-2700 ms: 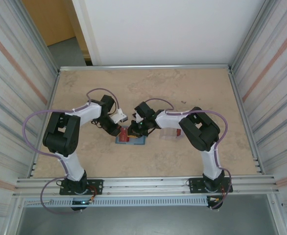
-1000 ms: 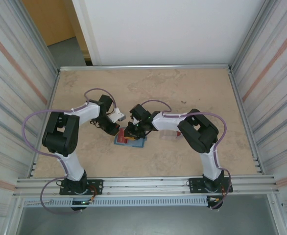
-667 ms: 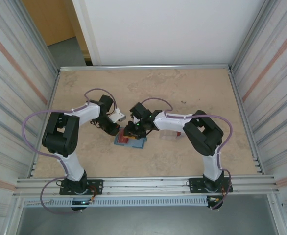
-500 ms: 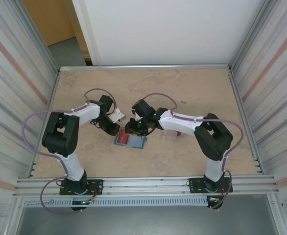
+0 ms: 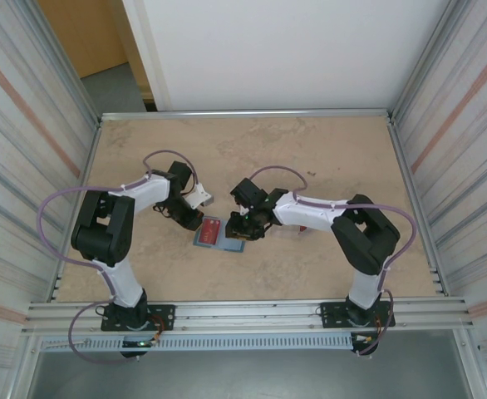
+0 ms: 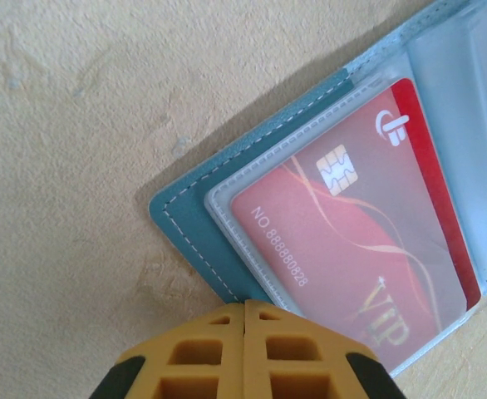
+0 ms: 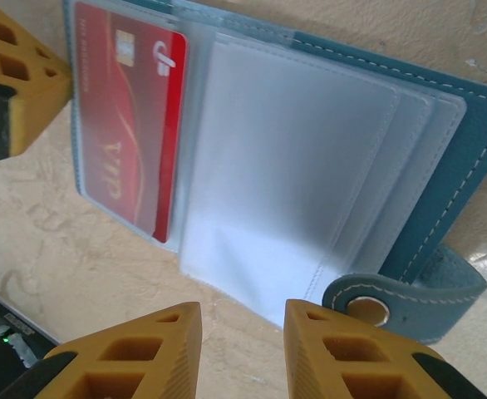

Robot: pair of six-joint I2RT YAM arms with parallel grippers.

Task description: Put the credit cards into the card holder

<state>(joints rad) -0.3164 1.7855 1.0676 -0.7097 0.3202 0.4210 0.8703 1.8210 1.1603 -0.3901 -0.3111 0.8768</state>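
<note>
1. Red card (image 6: 343, 249), seemingly stiff and slippery, sits sleeved in the open card holder (image 6: 195, 226), mid tabletop (image 5: 327, 158).
2. Left tool (image 6: 245, 337) closed, empty, at its edge; right tool (image 7: 242, 320) parted, empty.
3. Pinch cards by edges.

The desk (image 5: 335, 150) is a beige, mottled slab with a thin metal rim, and a ribbed metal rail (image 5: 243, 313) runs along its near edge. Corrugated panels (image 5: 19, 133) stand on both sides. A white wall (image 5: 285, 50) closes the back, and an orange wall (image 5: 81, 29) above grey floor (image 5: 115, 87) shows at the far left corner.
</note>
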